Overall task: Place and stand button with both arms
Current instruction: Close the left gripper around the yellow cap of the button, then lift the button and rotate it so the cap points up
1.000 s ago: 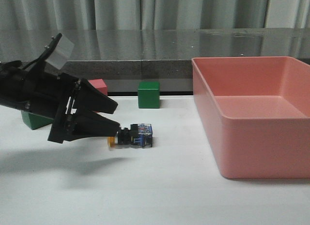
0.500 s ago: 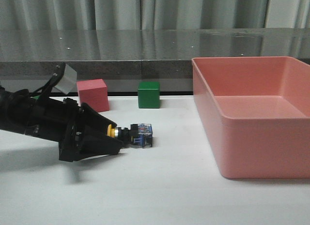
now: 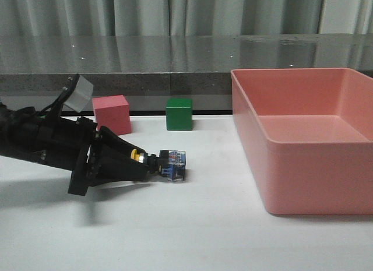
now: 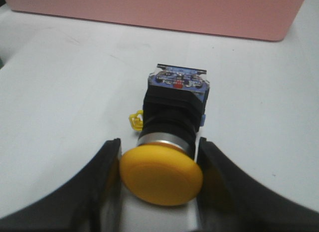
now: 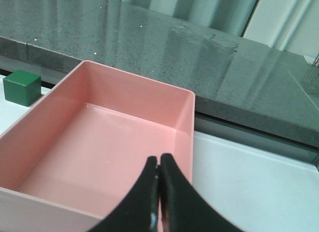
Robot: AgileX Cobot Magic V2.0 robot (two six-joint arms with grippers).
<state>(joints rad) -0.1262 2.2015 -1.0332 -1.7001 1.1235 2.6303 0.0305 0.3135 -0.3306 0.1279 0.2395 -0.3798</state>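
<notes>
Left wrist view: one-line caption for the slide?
Left end effector closes around the yellow cap of the button, which lies on its side on the white table, pink bin behind.

Pale grey pleated curtains (image 3: 175,11) hang behind a dark speckled stone ledge (image 3: 175,55) with glossy reflections, which runs along the far edge of the white table (image 3: 175,236).

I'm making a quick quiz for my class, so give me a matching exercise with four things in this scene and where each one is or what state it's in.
Things:
1. button
2. red cube
3. left pincer
4. right pincer

States:
A. fingers shut together, holding nothing, above the pink bin
B. lying on its side on the table
C. standing left of the green cube
D. fingers either side of a yellow cap

Pairs: 1-B, 2-C, 3-D, 4-A
</notes>
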